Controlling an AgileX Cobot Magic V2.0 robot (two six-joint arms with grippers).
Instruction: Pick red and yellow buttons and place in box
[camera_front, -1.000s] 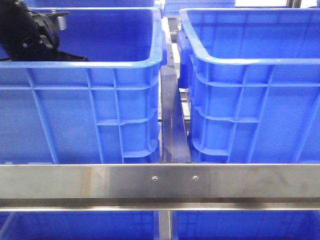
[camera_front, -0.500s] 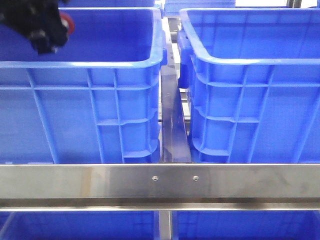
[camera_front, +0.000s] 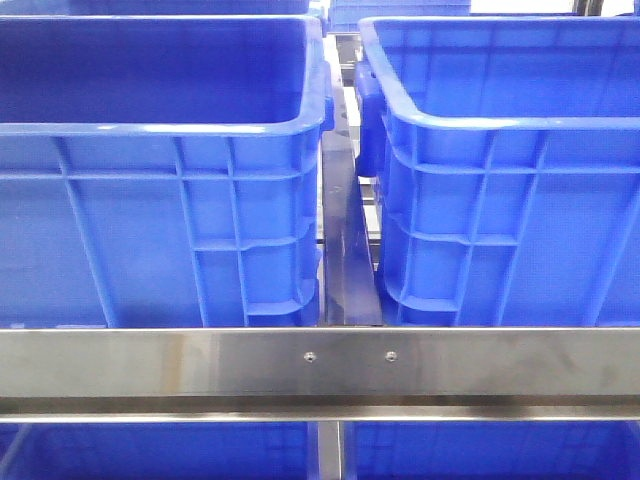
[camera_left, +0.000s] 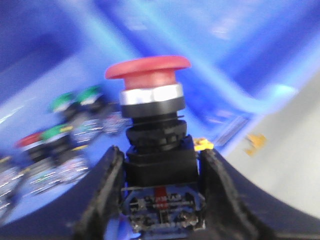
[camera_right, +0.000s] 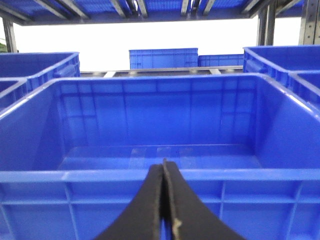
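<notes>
I am holding a red button (camera_left: 150, 75) in my left pincer (camera_left: 159, 187): a mushroom-headed switch, its long axis running straight up away from the fingertips, red cap outermost, then a silver collar, then a black body clamped between the two black fingers (camera_left: 102, 192). A small circuit-like base is showing at the bottom of the body. The wrist picture is smeared, so I am only fairly sure that the blurred shapes beyond it are other buttons (camera_left: 70, 125), green and red caps among them, lying on the floor of a blue crate (camera_left: 260, 60). My right pincer (camera_right: 164, 200) is clenched on nothing, its fingers pressed together, facing an open blue crate (camera_right: 160, 120). From the front, two blue crates (camera_front: 180, 180) are sitting side by side behind a steel rail (camera_front: 320, 365), neither arm showing there.
</notes>
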